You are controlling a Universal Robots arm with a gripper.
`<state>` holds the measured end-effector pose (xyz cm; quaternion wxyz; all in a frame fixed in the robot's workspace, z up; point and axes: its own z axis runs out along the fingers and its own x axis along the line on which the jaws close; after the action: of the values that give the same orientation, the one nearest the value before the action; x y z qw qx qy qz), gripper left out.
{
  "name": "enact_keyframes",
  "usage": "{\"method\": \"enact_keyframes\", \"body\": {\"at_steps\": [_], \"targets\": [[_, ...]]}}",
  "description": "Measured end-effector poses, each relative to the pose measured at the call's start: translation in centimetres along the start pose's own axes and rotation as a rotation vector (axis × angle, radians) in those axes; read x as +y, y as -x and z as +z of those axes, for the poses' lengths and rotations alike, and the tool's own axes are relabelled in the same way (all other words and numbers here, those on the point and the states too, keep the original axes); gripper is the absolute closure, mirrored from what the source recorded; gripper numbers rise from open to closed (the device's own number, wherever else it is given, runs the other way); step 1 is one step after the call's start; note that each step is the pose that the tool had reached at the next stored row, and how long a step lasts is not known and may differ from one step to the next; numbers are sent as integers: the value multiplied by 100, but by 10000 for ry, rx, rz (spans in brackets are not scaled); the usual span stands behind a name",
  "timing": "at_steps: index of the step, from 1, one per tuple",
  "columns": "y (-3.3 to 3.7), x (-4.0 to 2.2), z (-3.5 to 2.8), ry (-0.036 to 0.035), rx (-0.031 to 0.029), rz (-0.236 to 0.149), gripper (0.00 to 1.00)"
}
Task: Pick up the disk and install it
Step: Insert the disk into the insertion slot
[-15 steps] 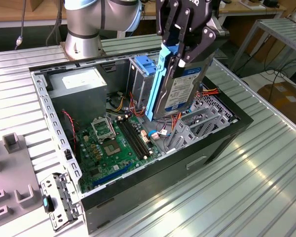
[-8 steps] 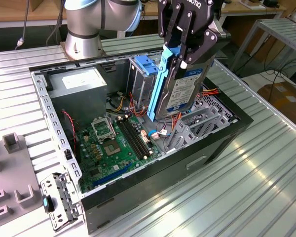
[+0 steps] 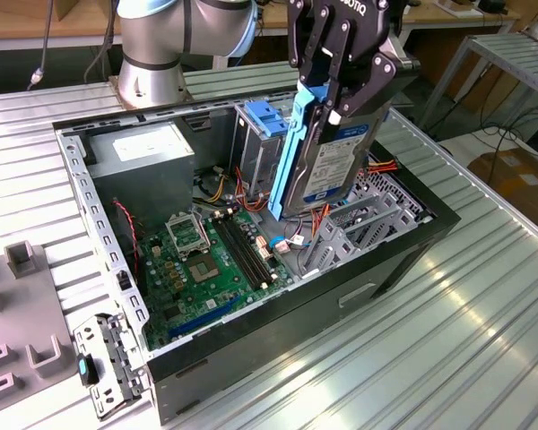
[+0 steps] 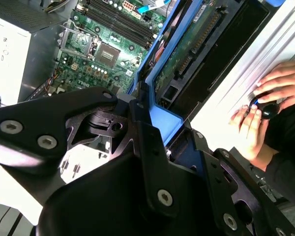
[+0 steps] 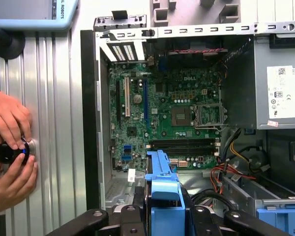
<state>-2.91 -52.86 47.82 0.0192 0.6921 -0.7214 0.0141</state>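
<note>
Exterior view: pickup done; fingers (image 3: 374, 79) clamped on disk (image 3: 327, 166), upright at upper centre, over open case (image 3: 251, 345). Install left: disk not yet seated in any bay.

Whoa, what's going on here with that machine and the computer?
A robot arm's gripper is clamped on the disk, a hard drive with blue side rails, holding it on end above the open computer case. It is not yet seated inside. Beside the case, a person's hands rest on a small black knob.
</note>
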Motion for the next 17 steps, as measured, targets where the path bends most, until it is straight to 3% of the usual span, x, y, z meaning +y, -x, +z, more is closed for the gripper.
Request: {"method": "enact_keyframes", "body": {"at_steps": [17], "targets": [[7,-157,-2,1,2,1,63]]}}
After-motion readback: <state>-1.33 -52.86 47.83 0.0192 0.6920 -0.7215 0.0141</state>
